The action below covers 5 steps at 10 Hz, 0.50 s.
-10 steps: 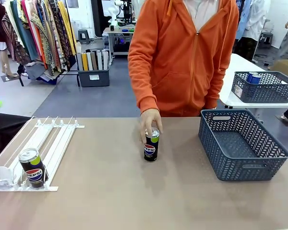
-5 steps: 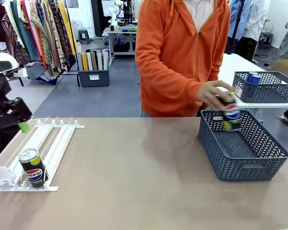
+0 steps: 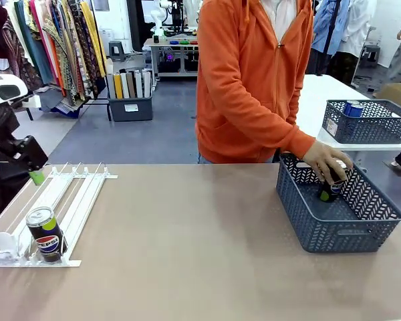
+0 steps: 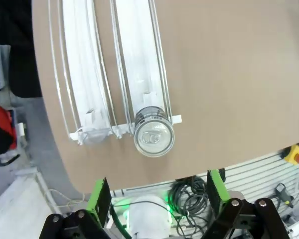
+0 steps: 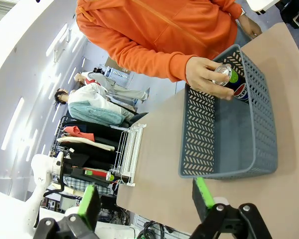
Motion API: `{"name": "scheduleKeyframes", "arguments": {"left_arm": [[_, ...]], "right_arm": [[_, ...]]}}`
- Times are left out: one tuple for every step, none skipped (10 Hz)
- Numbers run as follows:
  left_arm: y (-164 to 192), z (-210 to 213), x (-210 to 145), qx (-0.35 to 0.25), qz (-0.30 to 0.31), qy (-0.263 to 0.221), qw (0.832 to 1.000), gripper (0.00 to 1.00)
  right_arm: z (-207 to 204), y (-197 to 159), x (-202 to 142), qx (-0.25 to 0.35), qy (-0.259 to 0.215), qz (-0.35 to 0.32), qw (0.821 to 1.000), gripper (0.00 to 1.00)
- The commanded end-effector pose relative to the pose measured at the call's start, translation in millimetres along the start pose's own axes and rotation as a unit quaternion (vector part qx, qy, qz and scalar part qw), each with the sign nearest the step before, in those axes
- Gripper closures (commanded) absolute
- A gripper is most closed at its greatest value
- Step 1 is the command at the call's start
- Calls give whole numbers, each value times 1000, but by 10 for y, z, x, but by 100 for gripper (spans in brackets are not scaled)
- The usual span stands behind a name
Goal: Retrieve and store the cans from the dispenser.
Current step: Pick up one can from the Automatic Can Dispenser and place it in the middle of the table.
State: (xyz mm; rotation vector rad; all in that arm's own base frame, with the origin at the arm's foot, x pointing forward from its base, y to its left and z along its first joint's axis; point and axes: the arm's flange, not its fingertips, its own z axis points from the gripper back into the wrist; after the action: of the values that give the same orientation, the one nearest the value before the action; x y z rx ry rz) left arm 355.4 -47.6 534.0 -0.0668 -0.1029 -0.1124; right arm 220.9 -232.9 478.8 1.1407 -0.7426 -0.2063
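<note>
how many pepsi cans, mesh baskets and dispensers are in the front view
pepsi cans: 2
baskets: 2
dispenser: 1
total: 5

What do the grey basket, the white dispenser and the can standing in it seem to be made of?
The basket: probably moulded plastic, matte dark grey, judging by its even herringbone openwork walls.
The dispenser: white lanes that look like smooth plastic, with thin rails that seem to be metal wire.
The can: most likely aluminium, with a shiny silver top and a glossy black printed wall.
</note>
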Motion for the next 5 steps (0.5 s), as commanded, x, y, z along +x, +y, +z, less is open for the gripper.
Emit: {"name": "scheduleKeyframes", "arguments": {"left_arm": [[-56,-309,160,12,17,15,1000,0],[-70,-500,186,15,31,22,999,0],[-44,-638,213,28,49,38,998,0],[-13,-751,199,45,80,40,995,0],[21,-863,213,39,88,47,994,0]], "right_arm": [[-15,11,32,10,-10,12,1000,0],[-15,11,32,10,-10,12,1000,0],[-15,11,32,10,-10,12,1000,0],[-15,11,32,10,-10,12,1000,0],[-15,11,32,10,-10,12,1000,0]]}}
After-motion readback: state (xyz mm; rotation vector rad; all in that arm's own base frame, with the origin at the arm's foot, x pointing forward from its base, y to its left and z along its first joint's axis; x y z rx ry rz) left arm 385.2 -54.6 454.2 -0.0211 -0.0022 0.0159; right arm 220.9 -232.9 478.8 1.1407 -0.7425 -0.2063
